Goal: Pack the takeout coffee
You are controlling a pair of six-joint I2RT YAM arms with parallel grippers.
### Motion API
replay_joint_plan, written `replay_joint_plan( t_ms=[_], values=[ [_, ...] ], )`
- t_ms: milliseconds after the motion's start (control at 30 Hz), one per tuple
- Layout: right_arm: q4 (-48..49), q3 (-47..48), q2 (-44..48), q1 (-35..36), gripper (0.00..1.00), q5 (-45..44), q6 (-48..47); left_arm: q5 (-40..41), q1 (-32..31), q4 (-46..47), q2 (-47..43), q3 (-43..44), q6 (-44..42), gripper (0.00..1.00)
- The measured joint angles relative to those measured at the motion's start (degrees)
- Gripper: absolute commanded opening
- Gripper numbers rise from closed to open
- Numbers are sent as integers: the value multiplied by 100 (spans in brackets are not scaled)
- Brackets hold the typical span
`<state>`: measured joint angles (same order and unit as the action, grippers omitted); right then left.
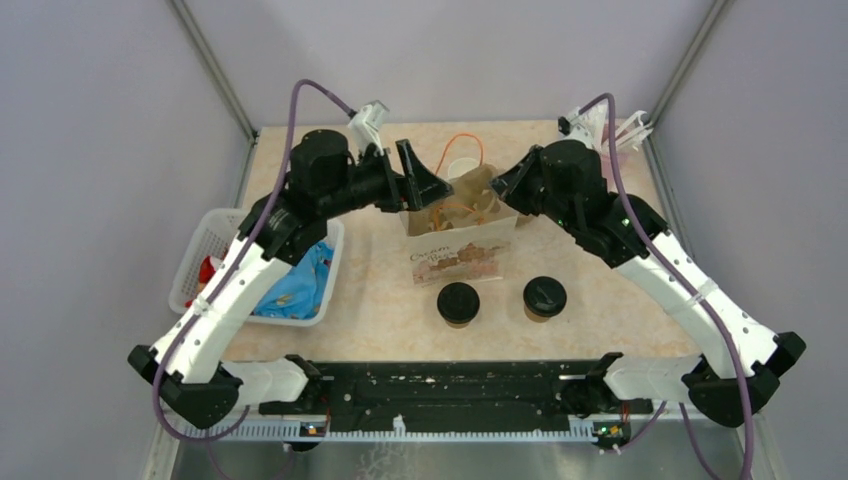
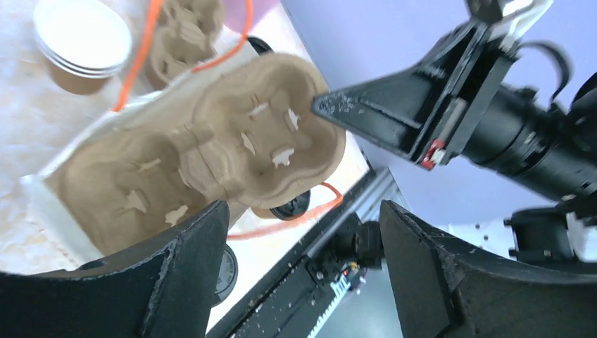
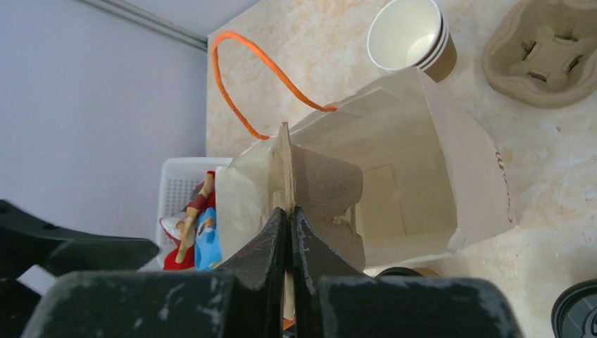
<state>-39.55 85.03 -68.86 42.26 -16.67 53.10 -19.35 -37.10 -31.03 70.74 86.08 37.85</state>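
Two takeout coffee cups with black lids stand in front of the paper bag, one on the left (image 1: 458, 302) and one on the right (image 1: 544, 297). My right gripper (image 3: 289, 211) is shut on the edge of a brown pulp cup carrier (image 3: 320, 186). It holds the carrier tilted in the mouth of the open white paper bag (image 3: 450, 162). The carrier (image 2: 211, 148) fills the left wrist view. My left gripper (image 2: 303, 211) is open and empty just above and beside it. In the top view the left gripper (image 1: 420, 175) and right gripper (image 1: 500, 185) flank the bag (image 1: 462, 258).
A white basket (image 1: 215, 235) holding colourful packets stands at the left. A stack of empty paper cups (image 3: 412, 35) and a second pulp carrier (image 3: 549, 49) lie behind the bag. The bag's orange handles (image 3: 232, 91) loop outward. The arm-base rail (image 1: 440, 390) runs along the near edge.
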Motion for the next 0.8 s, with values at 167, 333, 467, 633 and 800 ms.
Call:
replay_joint_plan(
  t_ms=[167,333,467,633,800],
  values=[
    [160,-345,46,2,0,-9,162,820,83,-549,-334,186,68,91],
    [251,-452,109,0,0,-24,223,1176,151,-846,-540,52,125,90],
    [439,-623,229,-42,0,63,201,1281,151,-990,-612,-111,129,90],
    [743,-894,284,-286,0,492,42,1283,155,-1060,-638,-284,129,90],
    [901,-964,286,-487,0,852,-234,1316,155,-1069,-664,-472,127,91]
  ],
)
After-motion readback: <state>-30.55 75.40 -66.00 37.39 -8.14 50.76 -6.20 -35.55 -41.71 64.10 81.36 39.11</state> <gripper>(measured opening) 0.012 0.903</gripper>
